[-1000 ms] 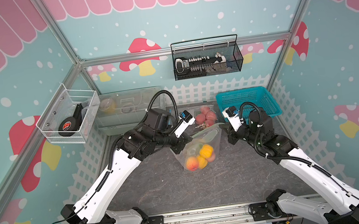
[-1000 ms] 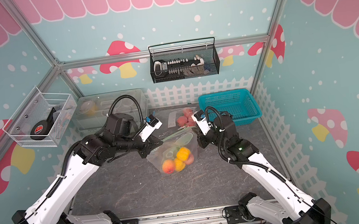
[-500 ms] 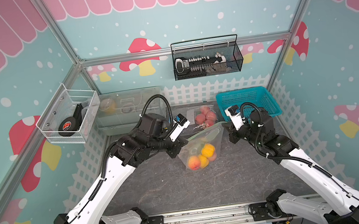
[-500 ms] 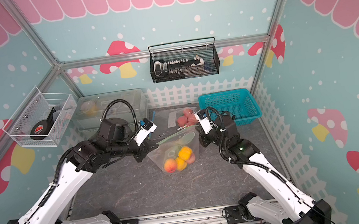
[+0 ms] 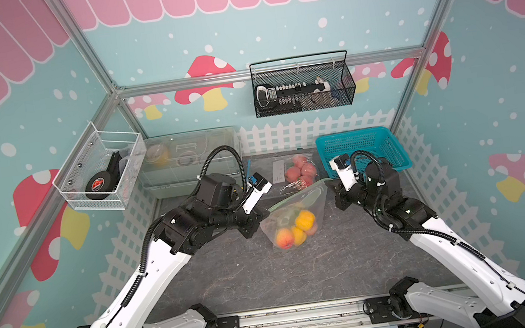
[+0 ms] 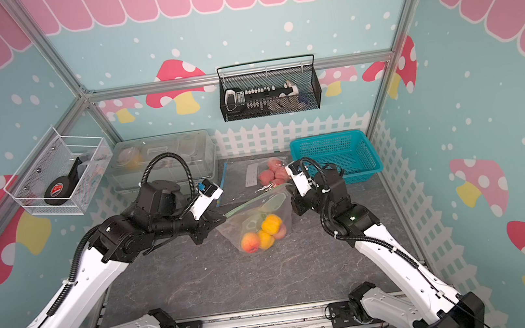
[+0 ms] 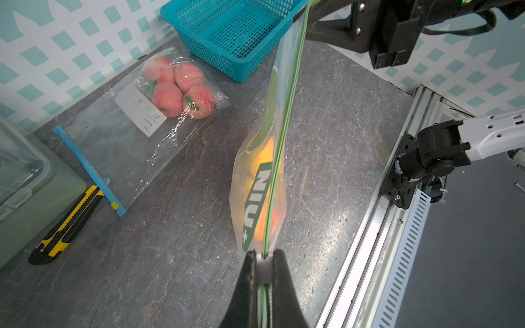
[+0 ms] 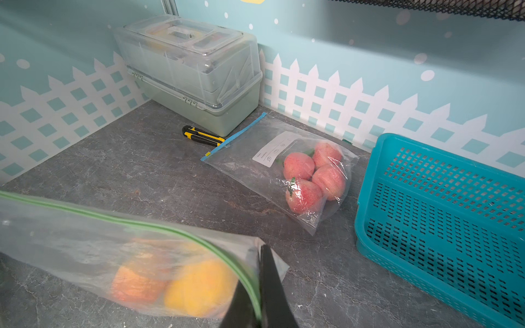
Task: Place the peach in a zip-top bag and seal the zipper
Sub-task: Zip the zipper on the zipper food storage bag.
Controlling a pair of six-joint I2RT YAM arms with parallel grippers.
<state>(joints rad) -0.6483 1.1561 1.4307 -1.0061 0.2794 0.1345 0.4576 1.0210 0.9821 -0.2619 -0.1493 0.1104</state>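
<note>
Peach (image 5: 284, 238) inside the bag (image 5: 307, 196), at its low end beside a yellow fruit (image 5: 304, 220); same in both top views. Bag slung slantwise over the counter (image 5: 269, 283), one top corner pinched in the left fingers (image 5: 258, 213), the other in the right fingers (image 5: 334, 186). Behind it, a second bag (image 5: 301, 173) of peaches lying flat, next to the basket (image 5: 361, 135).

Left wrist: left fingers (image 7: 247, 284) narrow, clamped on the green zipper (image 7: 281, 147), drawn straight to the right fingers (image 7: 326, 31) at the far corner. Fruit only an orange blur through the printed side. Shown here, not seen from above: a knife (image 7: 68, 224) on the counter by the second bag's blue end.

Right wrist: right fingers (image 8: 272, 286) closed tight on the bag's corner at the zipper, peach (image 8: 136, 284) blurred close beneath. Knife lying against a clear-lidded box (image 8: 193, 71).
</note>
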